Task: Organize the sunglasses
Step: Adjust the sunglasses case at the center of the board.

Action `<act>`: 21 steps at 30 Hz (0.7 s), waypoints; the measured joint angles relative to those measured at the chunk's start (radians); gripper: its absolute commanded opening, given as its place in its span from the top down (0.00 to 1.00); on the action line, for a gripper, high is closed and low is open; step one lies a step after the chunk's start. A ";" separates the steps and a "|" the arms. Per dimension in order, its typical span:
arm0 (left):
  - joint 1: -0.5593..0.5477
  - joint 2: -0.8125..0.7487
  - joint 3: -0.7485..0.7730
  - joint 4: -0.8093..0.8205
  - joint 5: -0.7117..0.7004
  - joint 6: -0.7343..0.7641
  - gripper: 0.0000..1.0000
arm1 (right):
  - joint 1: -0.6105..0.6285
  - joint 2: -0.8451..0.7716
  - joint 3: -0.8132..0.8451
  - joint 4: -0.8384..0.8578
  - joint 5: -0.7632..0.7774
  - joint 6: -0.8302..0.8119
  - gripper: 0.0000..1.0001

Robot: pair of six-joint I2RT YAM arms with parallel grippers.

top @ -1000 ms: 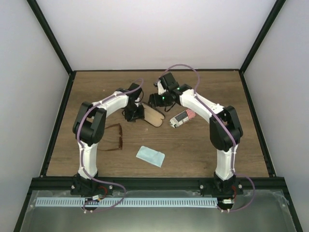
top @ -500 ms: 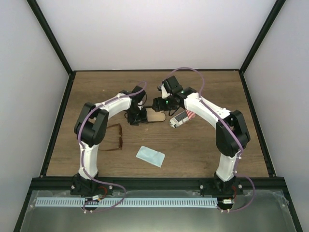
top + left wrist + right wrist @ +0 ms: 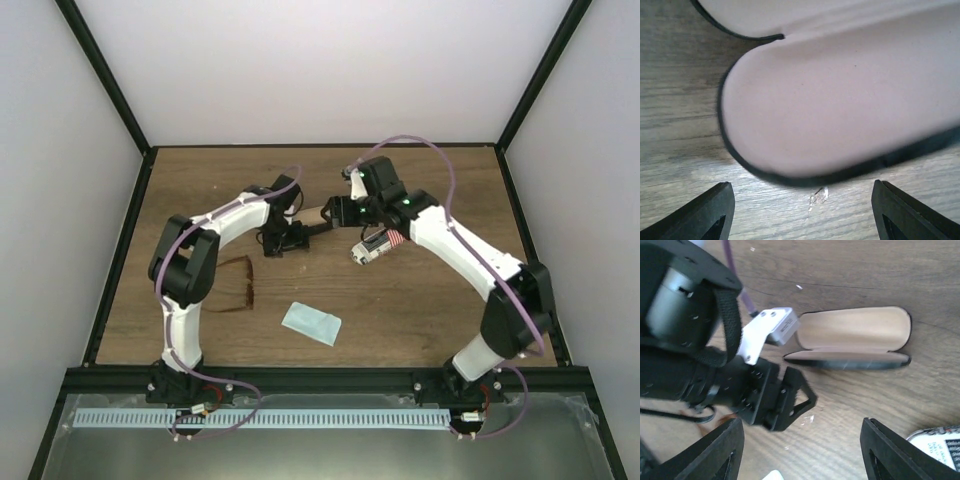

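Note:
The sunglasses [image 3: 240, 285], with a thin dark frame and amber lenses, lie on the table left of centre, beside the left arm and apart from both grippers. A tan case [image 3: 855, 330] lies open, its pale lining up; it fills the left wrist view [image 3: 840, 100]. My left gripper [image 3: 802, 215] is open just short of the case's dark rim, with bare wood between its fingers. My right gripper [image 3: 802, 452] is open above the table, nothing in it, looking down at the case and the left gripper [image 3: 785, 395]. From above, both grippers meet around the case [image 3: 312, 212].
A red-and-white striped case [image 3: 378, 245] lies just right of the right gripper, its end showing in the right wrist view [image 3: 940, 442]. A light blue cloth [image 3: 311, 323] lies nearer the front, centre. Black frame rails border the wooden table [image 3: 420, 300].
My left gripper's jaws have opened wider. The tan case now lies farther back, open between the grippers. The right arm's elbow has swung out to the right.

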 measured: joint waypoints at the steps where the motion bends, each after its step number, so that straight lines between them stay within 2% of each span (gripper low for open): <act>1: 0.000 -0.007 0.000 0.003 -0.002 0.000 0.21 | -0.005 -0.033 -0.030 0.024 -0.023 0.011 0.45; 3: 0.000 -0.017 0.004 0.005 -0.002 0.002 0.21 | -0.029 -0.092 -0.088 0.066 -0.088 0.048 0.59; 7: 0.000 -0.030 0.017 0.008 -0.012 0.009 0.21 | -0.068 -0.132 -0.142 0.108 -0.130 0.096 0.67; 11: 0.000 -0.063 0.021 0.009 -0.032 0.029 0.22 | -0.072 -0.157 -0.163 0.070 -0.127 0.129 0.98; 13: 0.000 -0.103 0.013 0.014 -0.049 0.043 0.25 | -0.064 -0.171 -0.172 0.051 -0.128 0.143 0.99; 16: 0.000 -0.194 -0.024 0.025 -0.078 0.067 0.29 | -0.022 -0.210 -0.228 0.006 -0.108 0.180 0.98; 18: 0.000 -0.260 -0.070 0.034 -0.092 0.082 0.32 | 0.046 -0.223 -0.264 -0.034 -0.086 0.216 0.82; 20: 0.000 -0.318 -0.126 0.039 -0.100 0.093 0.32 | 0.135 -0.224 -0.299 -0.077 -0.072 0.257 0.62; 21: 0.000 -0.336 -0.151 0.040 -0.102 0.098 0.32 | 0.166 -0.224 -0.312 -0.098 -0.067 0.286 0.48</act>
